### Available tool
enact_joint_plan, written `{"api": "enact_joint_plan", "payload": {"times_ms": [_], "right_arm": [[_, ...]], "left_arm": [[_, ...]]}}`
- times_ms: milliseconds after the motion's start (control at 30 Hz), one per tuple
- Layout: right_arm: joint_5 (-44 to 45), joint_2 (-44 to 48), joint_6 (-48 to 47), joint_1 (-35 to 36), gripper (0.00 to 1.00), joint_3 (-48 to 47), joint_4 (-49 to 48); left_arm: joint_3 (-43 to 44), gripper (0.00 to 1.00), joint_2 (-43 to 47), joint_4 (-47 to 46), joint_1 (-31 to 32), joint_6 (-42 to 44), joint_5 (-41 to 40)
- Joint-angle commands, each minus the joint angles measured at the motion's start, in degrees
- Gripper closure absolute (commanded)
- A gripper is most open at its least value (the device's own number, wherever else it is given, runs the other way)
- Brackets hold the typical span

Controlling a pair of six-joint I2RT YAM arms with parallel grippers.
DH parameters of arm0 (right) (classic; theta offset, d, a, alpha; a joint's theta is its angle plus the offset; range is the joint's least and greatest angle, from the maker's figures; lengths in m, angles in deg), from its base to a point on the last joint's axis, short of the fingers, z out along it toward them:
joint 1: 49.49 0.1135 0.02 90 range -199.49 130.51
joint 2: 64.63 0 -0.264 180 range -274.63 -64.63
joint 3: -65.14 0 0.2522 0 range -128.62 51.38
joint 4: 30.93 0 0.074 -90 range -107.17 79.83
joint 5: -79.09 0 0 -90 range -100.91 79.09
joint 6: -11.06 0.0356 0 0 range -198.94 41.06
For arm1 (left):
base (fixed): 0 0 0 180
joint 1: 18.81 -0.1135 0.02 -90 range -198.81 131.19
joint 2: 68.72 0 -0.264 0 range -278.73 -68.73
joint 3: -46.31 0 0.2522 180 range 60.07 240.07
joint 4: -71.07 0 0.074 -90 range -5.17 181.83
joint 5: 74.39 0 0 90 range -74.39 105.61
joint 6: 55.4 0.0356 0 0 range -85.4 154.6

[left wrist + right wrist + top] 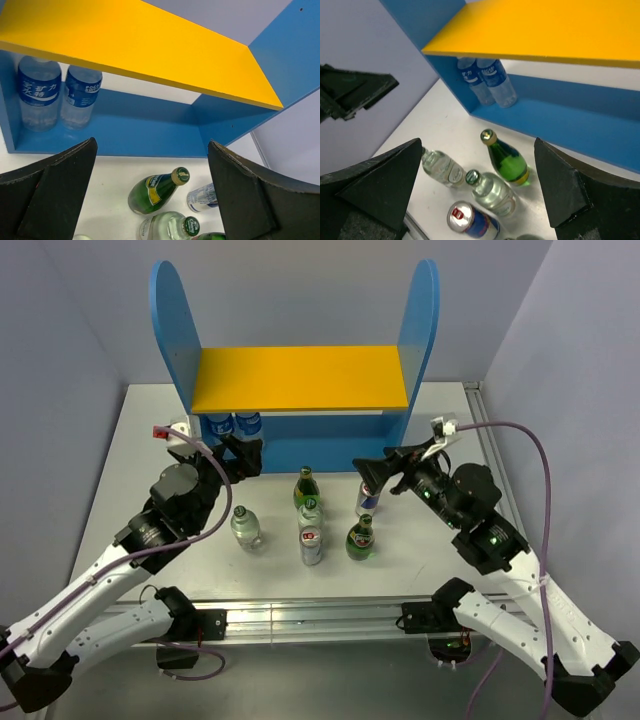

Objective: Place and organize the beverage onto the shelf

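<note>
The shelf [300, 377] has blue side panels and a yellow top board, and stands at the back. Six drinks stand on the table in front of it: a dark green bottle [306, 488], a second one [361, 537], a clear green-capped bottle [245, 527], another [310, 510], a silver-red can [312, 548] and a blue-silver can [369, 498]. My left gripper [241, 456] is open and empty, above the table left of the drinks [152, 145]. My right gripper [378, 472] is open and empty, high above the table.
Two blue-labelled water bottles [233, 424] stand at the left end of the shelf's lower tier, and show in the left wrist view [55, 92]. The white table [150, 440] ends in a metal rail [320, 615] at the front. Grey walls close in both sides.
</note>
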Motion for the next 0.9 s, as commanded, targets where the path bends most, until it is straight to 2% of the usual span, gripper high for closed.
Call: {"api": "enact_joint_plan", "payload": {"times_ms": [0,100,233,433,700,867], "right_arm": [[6.47,3.90,-2.02,2.82,0.00,2.33,2.20],[10.41,5.66,-0.79,3.44,0.00,4.79,3.52],[12.89,8.38,-0.26,3.71,0.00,9.10,3.61],[15.34,13.22,-0.35,3.79,0.00,14.91,2.38],[18.25,13.67,0.35,3.79,0.00,16.58,2.64],[18.17,13.93,0.53,3.79,0.00,17.81,1.50]], "left_arm": [[-1.74,0.01,0.69,1.13,1.58,3.05,-4.29],[-4.46,0.01,-1.50,-1.33,1.67,3.93,-1.48],[-8.95,0.01,-5.80,-12.47,1.76,5.60,7.56],[-11.59,0.01,-11.51,-22.25,1.67,7.97,15.84],[-9.83,0.01,-19.96,-26.73,1.76,7.80,19.62],[-10.01,0.01,-23.21,-29.11,1.67,7.62,18.84]]}}
